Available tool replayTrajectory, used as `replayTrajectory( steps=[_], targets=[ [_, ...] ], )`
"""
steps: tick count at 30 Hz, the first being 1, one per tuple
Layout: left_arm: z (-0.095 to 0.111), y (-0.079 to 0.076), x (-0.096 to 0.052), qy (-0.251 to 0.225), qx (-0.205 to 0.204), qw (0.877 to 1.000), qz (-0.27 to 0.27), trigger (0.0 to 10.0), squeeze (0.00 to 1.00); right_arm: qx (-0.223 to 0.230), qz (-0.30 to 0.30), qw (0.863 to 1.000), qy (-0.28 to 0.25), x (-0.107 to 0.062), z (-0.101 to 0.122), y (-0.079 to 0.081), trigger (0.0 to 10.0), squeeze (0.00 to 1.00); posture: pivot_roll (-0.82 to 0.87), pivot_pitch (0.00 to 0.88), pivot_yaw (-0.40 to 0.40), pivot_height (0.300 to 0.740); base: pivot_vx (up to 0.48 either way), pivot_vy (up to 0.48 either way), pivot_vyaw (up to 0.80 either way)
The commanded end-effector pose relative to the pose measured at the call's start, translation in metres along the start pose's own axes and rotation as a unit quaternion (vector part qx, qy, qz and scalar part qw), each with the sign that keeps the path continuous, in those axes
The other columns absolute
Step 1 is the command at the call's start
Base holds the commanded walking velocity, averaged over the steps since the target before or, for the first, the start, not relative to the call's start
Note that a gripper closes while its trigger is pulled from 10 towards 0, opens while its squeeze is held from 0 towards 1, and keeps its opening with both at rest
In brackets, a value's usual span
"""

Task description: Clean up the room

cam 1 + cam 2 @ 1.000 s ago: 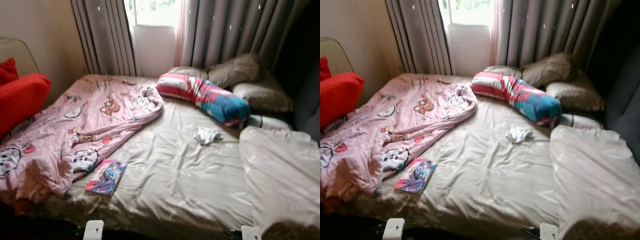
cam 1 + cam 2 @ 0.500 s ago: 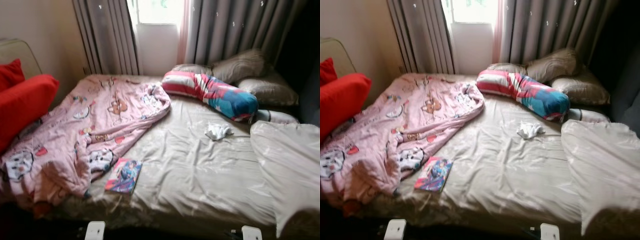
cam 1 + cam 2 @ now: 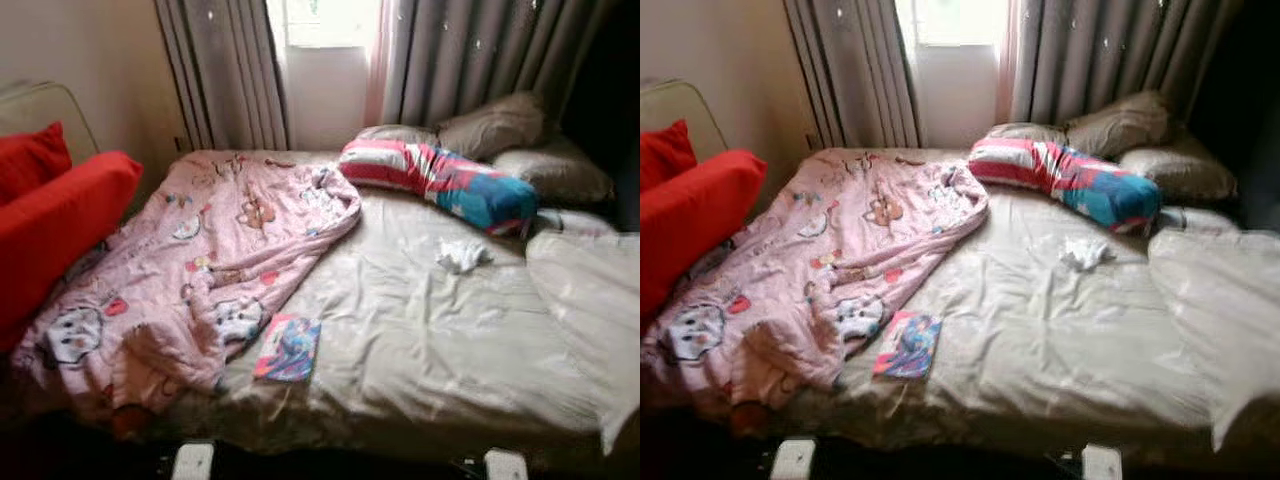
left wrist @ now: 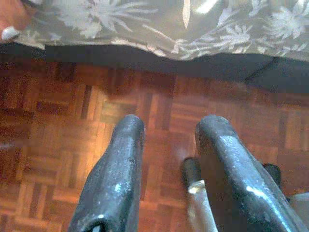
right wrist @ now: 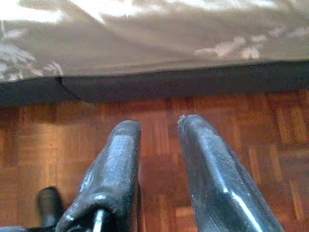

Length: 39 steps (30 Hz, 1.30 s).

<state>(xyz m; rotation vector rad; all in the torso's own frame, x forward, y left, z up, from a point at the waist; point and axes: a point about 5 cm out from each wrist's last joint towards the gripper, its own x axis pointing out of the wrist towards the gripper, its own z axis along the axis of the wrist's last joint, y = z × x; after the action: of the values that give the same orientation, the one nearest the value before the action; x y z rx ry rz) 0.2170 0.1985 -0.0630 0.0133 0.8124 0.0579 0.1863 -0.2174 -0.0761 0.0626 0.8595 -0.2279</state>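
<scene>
The bed (image 3: 430, 350) lies before me under a beige sheet, reaching back to the grey curtains (image 3: 470, 60) and the bright window (image 3: 325, 25). A pink cartoon-print quilt (image 3: 200, 270) is heaped over its left half, rumpled and spilling toward the near edge. Beside it on my left sit red cushions (image 3: 55, 215) against the wall. On my right a pale folded duvet (image 3: 590, 310) rests on the sheet. Three tan pillows (image 3: 520, 140) lean at the head, and in front of them lies a striped bolster (image 3: 440, 180) in pink, white and teal. A colourful book (image 3: 288, 348) lies flat on the sheet, just beside the quilt's near fold. A small crumpled white cloth (image 3: 462, 254) sits near the bolster's teal end.

My left gripper (image 4: 166, 140) hangs low over the parquet floor (image 4: 58, 145), its fingers a moderate gap apart and holding nothing, with the flowered bed skirt (image 4: 145, 24) ahead. My right gripper (image 5: 157, 140) hangs likewise over the parquet, fingers a narrow gap apart and empty.

Compared with a second ago, my view has swung left: the cushions show more and the duvet less. The things themselves lie as they did.
</scene>
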Motion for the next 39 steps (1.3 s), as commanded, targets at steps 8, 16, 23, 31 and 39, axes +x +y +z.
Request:
replayTrajectory(
  steps=[8,16,23,31,39],
  targets=[
    [0.0025,0.0051,0.0002,-0.001,0.002,1.0,0.007,10.0,0.0,0.0,0.008,1.0,-0.008,0.0017,0.0066,0.005,10.0,0.0,-0.08,0.024,0.014,0.74,0.0,0.354,0.0],
    [0.0025,0.0053,0.0002,-0.001,0.002,1.0,0.008,10.0,0.0,0.0,0.009,1.0,-0.007,0.0017,0.0067,0.0051,10.0,0.0,-0.08,0.025,0.014,0.74,0.0,0.355,0.0],
    [0.003,0.0054,0.0003,-0.001,0.002,1.0,0.008,10.0,0.0,-0.001,0.01,1.0,-0.008,0.0019,0.0072,0.0053,10.0,0.0,-0.08,0.03,0.015,0.74,0.0,0.356,0.0],
    [0.0036,0.0054,0.0005,-0.001,0.002,1.0,0.008,10.0,0.0,0.001,0.01,1.0,-0.009,0.002,0.0078,0.0054,10.0,0.0,-0.08,0.034,0.015,0.74,0.0,0.349,0.0],
    [0.0048,0.0046,0.0005,-0.007,-0.002,1.0,0.004,10.0,0.0,0.002,0.011,1.0,-0.01,0.002,0.0083,0.0054,10.0,0.0,-0.08,0.037,0.013,0.74,0.0,0.0,0.0]
  ],
)
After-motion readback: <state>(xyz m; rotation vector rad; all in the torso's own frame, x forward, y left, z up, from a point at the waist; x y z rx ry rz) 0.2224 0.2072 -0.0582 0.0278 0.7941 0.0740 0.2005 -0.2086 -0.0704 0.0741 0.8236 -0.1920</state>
